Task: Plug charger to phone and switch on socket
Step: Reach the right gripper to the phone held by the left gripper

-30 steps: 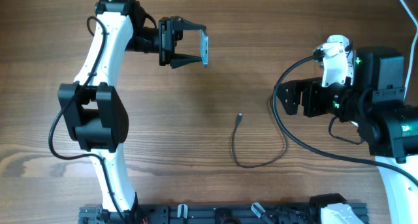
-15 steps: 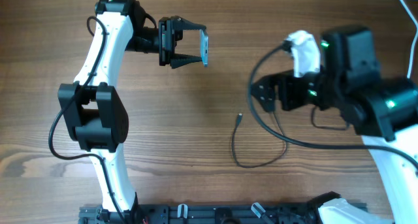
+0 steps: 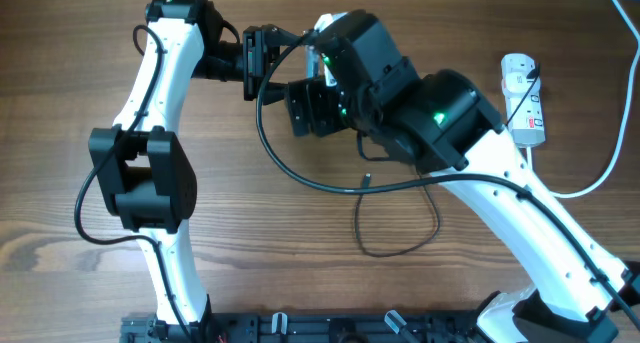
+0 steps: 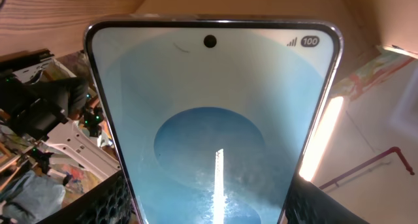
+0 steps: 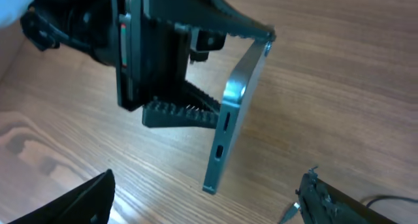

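Note:
The phone (image 4: 212,119) fills the left wrist view with its pale blue screen, and my left gripper (image 4: 212,208) is shut on its sides. In the right wrist view the phone (image 5: 238,113) hangs edge-on above the wood, held by the left gripper's black fingers (image 5: 183,113). My right gripper (image 5: 209,204) is open and empty just short of the phone's lower end. In the overhead view the right arm (image 3: 400,93) covers the phone. The charger (image 3: 400,248) lies looped on the table, its plug tip (image 3: 367,180) free. The socket (image 3: 523,98) lies at the far right.
The socket's thick white cord (image 3: 610,163) curves along the right edge. A thick black robot cable (image 3: 300,178) sweeps over the table below the two grippers. A black rail (image 3: 340,328) runs along the front edge.
My right arm has swung from the right side across to the left gripper and the phone, uncovering the socket. The left arm, phone and charger have stayed put.

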You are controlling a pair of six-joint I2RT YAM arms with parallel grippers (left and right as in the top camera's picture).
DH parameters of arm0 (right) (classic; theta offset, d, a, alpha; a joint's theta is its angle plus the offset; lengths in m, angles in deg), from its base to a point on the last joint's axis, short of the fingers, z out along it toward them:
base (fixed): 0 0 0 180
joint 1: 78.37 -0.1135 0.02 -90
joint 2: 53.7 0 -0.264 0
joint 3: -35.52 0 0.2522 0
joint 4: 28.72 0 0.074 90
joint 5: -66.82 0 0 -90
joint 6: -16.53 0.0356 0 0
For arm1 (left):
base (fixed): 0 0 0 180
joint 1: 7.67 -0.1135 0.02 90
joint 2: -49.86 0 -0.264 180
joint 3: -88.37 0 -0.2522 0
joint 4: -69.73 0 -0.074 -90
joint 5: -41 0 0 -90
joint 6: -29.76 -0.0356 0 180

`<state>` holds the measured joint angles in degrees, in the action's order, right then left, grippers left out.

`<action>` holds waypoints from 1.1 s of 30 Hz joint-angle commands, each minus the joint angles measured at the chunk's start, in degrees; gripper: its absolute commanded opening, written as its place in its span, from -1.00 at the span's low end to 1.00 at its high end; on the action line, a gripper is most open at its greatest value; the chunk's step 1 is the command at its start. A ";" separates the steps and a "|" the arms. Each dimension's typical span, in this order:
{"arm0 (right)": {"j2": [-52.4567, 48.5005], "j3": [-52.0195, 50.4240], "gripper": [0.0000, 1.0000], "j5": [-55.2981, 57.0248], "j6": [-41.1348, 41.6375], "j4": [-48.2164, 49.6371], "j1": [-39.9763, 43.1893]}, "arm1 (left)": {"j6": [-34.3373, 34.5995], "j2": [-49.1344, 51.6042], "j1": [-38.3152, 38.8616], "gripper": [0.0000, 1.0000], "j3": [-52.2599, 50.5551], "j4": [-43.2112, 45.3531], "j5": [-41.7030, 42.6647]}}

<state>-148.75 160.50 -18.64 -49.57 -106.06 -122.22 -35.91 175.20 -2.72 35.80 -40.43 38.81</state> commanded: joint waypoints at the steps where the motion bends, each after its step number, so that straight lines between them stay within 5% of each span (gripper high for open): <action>1: -1.16 1.44 0.79 9.88 3.52 2.23 -1.97 | 0.09 -2.67 -0.31 0.35 1.42 -0.09 2.51; 12: -5.31 1.42 0.02 15.37 4.63 4.87 -2.58 | -0.33 -2.67 -0.31 0.35 1.42 -0.07 2.51; 33: -6.64 1.44 -0.75 13.44 4.76 5.55 -2.58 | -2.08 -2.67 -0.31 0.37 1.42 -0.04 2.40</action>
<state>-154.61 160.87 -4.72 -45.00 -100.29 -124.67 -37.02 175.20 -2.72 35.80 -40.45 38.79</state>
